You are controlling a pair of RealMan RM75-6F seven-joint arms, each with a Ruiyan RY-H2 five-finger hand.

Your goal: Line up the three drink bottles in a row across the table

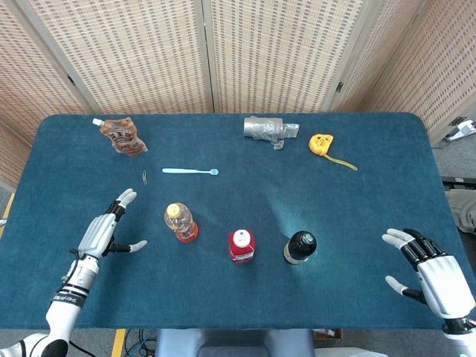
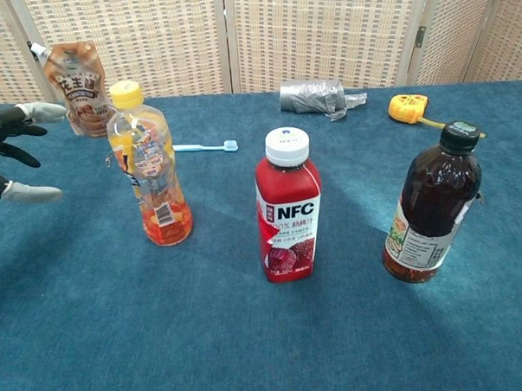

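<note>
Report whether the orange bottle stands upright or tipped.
Upright: the orange bottle stands on its base, yellow cap on top, untouched by the robot hand.
</note>
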